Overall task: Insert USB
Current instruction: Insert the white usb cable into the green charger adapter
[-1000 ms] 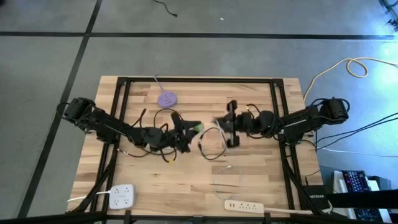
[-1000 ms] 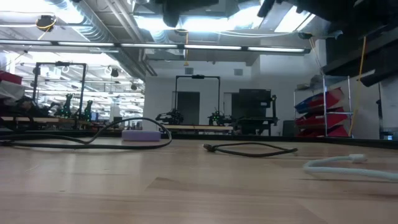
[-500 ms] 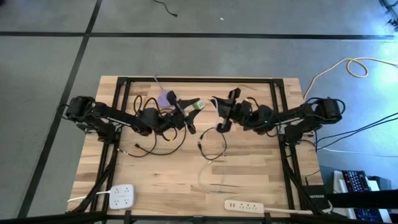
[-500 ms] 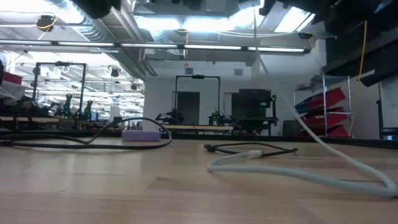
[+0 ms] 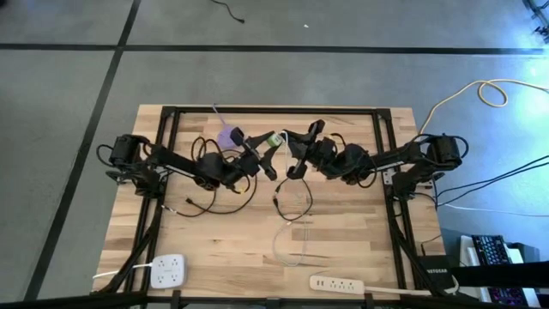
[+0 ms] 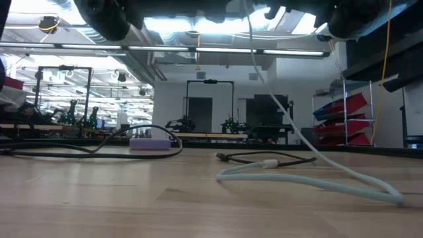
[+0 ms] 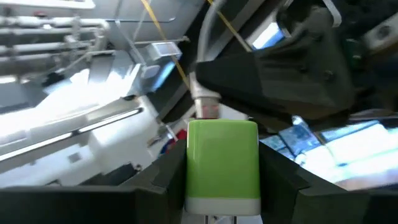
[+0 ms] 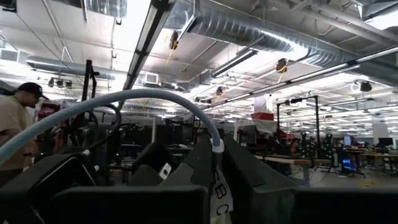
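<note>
Two dark jointed arms (image 5: 171,161), black cables looped alongside, dark wedge-shaped fingers (image 7: 155,186)

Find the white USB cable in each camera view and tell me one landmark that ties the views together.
High view: white USB cable runs from the right gripper down to a loop on the table at centre.
Low view: it drops from above and lies across the wood at right.
Left wrist view: its plug sits just beyond the green charger.
Right wrist view: it arches over the jaws.
Shared landmark: the green charger, also in the high view.
</note>
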`<action>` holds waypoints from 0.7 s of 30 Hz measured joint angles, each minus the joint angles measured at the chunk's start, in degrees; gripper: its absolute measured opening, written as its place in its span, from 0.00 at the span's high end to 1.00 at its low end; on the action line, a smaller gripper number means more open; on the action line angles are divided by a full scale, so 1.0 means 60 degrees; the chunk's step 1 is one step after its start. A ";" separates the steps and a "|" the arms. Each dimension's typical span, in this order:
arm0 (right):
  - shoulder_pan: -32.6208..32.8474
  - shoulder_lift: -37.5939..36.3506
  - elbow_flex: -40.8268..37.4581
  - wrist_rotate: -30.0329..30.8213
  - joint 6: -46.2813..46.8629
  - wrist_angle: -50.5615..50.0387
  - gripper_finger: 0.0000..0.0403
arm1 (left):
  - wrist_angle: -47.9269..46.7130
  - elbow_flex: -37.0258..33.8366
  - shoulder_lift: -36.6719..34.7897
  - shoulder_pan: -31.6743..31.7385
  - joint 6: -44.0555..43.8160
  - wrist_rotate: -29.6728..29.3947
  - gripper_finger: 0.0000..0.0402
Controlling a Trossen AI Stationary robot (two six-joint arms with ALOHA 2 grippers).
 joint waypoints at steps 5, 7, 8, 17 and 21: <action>0.0004 0.0000 -0.0003 0.0000 0.0012 -0.0151 1.00 | 0.0139 0.0000 0.0188 0.0132 -0.0148 0.0171 0.69; 0.0004 0.0000 -0.0003 0.0002 0.0075 -0.0266 1.00 | 0.0150 0.0000 0.0258 0.0217 -0.0255 0.0232 0.69; 0.0004 0.0000 -0.0003 0.0026 0.0117 -0.0302 1.00 | 0.0145 0.0000 0.0277 0.0249 -0.0252 0.0236 0.69; 0.0062 0.0000 -0.0003 0.0528 0.0280 -0.0494 1.00 | 0.0156 0.0000 0.0280 0.0371 -0.0202 0.0278 0.69; 0.0058 0.0000 -0.0003 0.0561 0.0284 -0.0492 1.00 | 0.0145 0.0000 0.0280 0.0363 -0.0250 0.0287 0.69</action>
